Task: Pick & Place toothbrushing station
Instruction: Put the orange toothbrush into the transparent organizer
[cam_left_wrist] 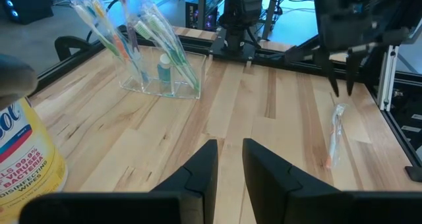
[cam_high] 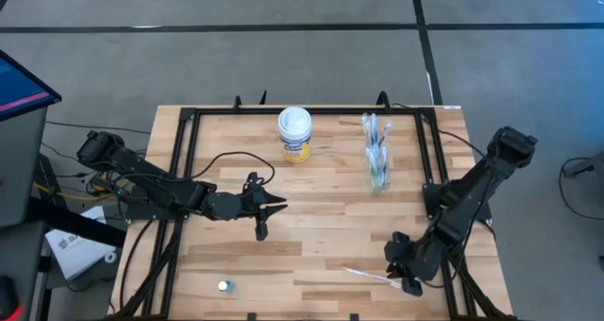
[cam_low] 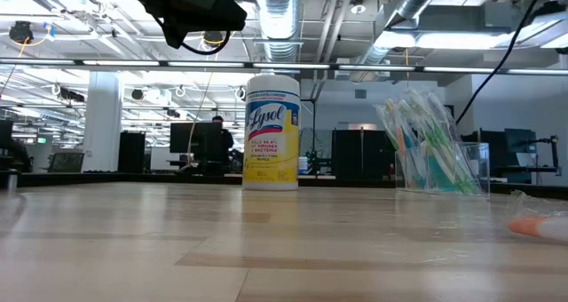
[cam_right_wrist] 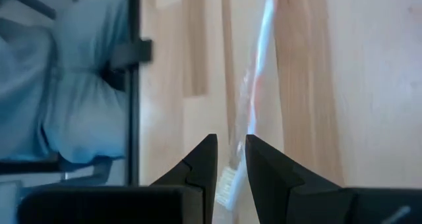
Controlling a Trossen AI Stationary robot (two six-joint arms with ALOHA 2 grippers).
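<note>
My right gripper (cam_high: 411, 285) hangs at five o'clock on the table (cam_high: 311, 236), fingers slightly parted, grasping nothing, directly over a wrapped toothbrush (cam_high: 366, 275) whose far end is cut off. My left gripper (cam_high: 263, 228) hovers mid-table, likewise slightly parted and empty. The clear cup (cam_high: 377, 170) of toothbrushes stands at one o'clock.

One clear cup stand (cam_left_wrist: 161, 79) of several toothbrushes (cam_left_wrist: 155, 33), too bunched to count, one wrapped toothbrush (cam_left_wrist: 335, 135) lying alone just below the right pincer (cam_left_wrist: 341, 85), one yellow-labelled canister (cam_high: 294, 134), and one tiny round thing (cam_high: 224, 286) on the tabletop (cam_high: 321, 227).
</note>
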